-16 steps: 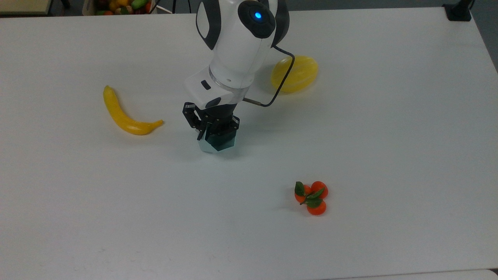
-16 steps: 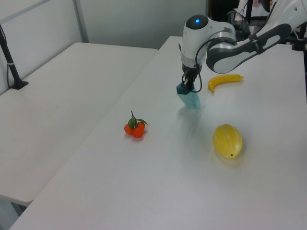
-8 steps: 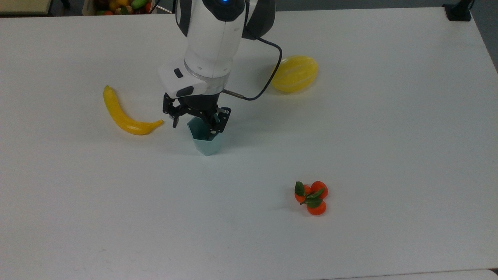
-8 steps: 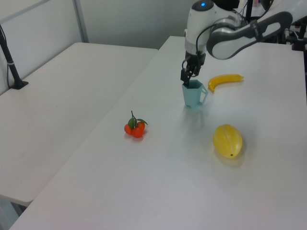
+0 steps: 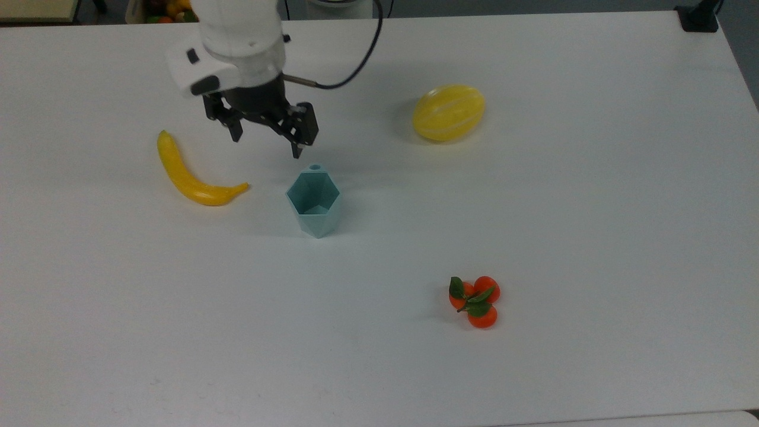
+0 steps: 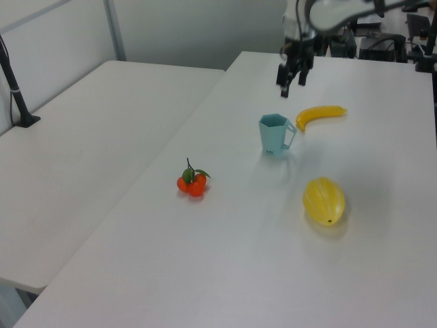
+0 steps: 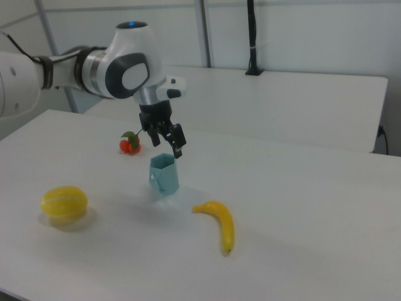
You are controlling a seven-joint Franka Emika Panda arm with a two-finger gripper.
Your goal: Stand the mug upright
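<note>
The gripper [image 5: 267, 139] hangs with fingers spread wide and empty, above and apart from the mug [image 5: 314, 203]. The mug stands upright, nothing visible inside, on the white table [image 5: 593, 237] between banana [image 5: 193, 175] and melon [image 5: 449, 112], tangerines [image 5: 476, 301] nearby.

A white table [image 5: 593, 207] carries 1 upright mug [image 5: 314, 204], 1 banana [image 5: 187, 175], 1 yellow melon [image 5: 449, 112] and 3 clustered tangerines [image 5: 476, 301].

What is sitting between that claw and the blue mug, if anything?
Nothing visible. The open gripper hangs above the bare table, apart from the upright mug; the banana lies off to the top view's left.
</note>
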